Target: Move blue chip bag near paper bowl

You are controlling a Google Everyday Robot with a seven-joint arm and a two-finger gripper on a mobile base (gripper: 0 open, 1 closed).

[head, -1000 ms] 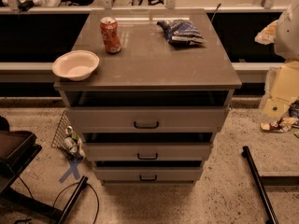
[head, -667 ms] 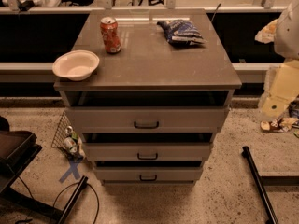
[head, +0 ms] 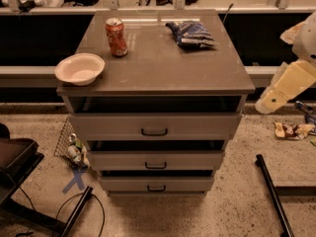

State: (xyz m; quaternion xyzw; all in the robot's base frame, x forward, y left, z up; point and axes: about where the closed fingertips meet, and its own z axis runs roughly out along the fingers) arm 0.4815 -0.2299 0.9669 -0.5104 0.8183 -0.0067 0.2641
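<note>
The blue chip bag (head: pixel 192 33) lies at the back right of the cabinet top, dark blue with white markings and wrinkled. The paper bowl (head: pixel 79 68) sits at the front left corner, white and empty. They are far apart, with a red-orange soda can (head: pixel 116 36) standing upright between them at the back left. My gripper (head: pixel 266 102) is at the end of the cream arm at the right edge of the view. It hangs beside the cabinet's right side, higher than the top and away from the bag.
The grey cabinet top (head: pixel 163 68) caps three drawers with dark handles. A rail and counter run behind it. A wire basket of cans (head: pixel 71 144) stands on the floor at the left. A black bar (head: pixel 274 194) and litter lie on the floor at the right.
The arm at the right has shifted a little up and to the left. The bag, bowl and can have not moved.
</note>
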